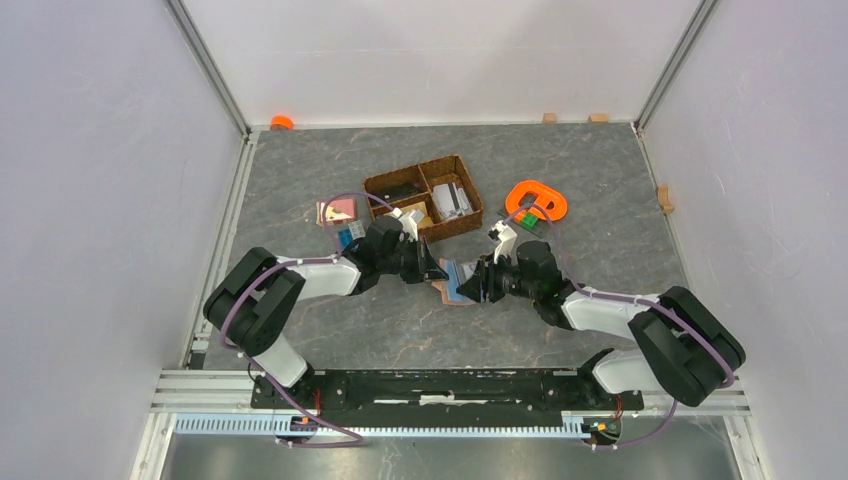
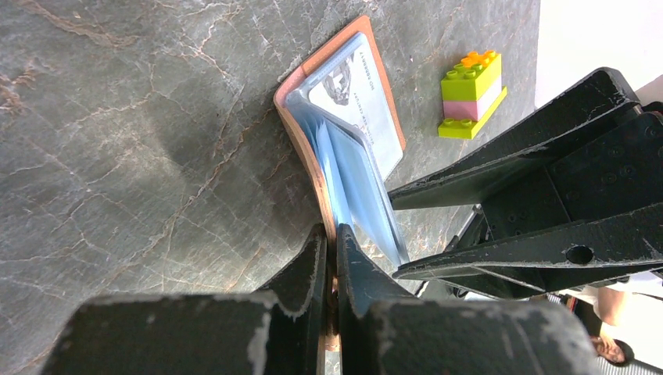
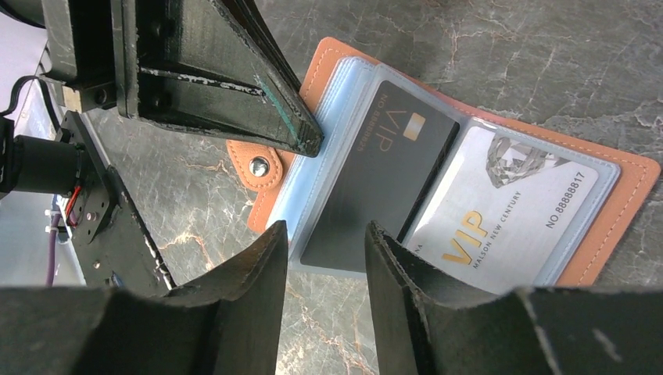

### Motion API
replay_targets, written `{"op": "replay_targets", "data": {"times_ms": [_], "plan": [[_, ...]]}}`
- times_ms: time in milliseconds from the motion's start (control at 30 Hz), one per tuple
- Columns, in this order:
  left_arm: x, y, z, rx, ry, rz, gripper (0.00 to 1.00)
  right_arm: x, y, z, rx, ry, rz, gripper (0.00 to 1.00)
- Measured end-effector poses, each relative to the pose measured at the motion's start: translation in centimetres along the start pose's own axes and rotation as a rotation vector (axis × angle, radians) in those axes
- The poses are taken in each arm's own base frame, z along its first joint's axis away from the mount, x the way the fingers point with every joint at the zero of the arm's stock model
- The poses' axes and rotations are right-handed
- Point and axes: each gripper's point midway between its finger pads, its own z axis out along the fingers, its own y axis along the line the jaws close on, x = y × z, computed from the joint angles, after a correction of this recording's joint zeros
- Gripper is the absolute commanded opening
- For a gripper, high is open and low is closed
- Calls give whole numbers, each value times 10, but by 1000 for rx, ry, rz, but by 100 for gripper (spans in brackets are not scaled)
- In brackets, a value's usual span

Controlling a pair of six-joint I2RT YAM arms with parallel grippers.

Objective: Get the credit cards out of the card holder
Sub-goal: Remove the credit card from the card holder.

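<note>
now left jaws pinch leather card holder (image 3: 625,203) — right jaws spread astride matte black card (image 3: 367,187)

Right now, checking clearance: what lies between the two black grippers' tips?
In the right wrist view, a clear plastic sleeve of the orange-brown leather card holder, holding a black rectangular VIP card.
</note>
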Motion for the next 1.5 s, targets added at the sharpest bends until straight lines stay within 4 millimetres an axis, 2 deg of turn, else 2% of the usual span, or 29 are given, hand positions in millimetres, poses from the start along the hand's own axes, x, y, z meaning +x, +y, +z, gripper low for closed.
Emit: {"op": "replay_targets", "data": {"times_ms": [367,633,733,800,933,1067,1200,1500], "plan": [[0,0,0,-1,0,0,6,1,-18,0,102,12,1,63],[1,0,0,-2,2,-1,43,2,-27,-3,156,16,-4,63],[0,-1,0,5,0,3,52,4,-30,-3,169,23,-6,63],[-1,-3,0,16,-4,8,53,4,-30,-3,169,23,-6,62],[-1,-4,0,26,-11,14,48,5,-30,-3,169,27,-5,62],[-2,-4,2,37,-13,16,35,8,-31,-2,170,36,-1,62],[5,4,8,26,12,1,22,8,-32,-2,172,36,-1,62],[6,7,12,24,26,-7,12,8,-35,-3,188,38,-11,57]]}}
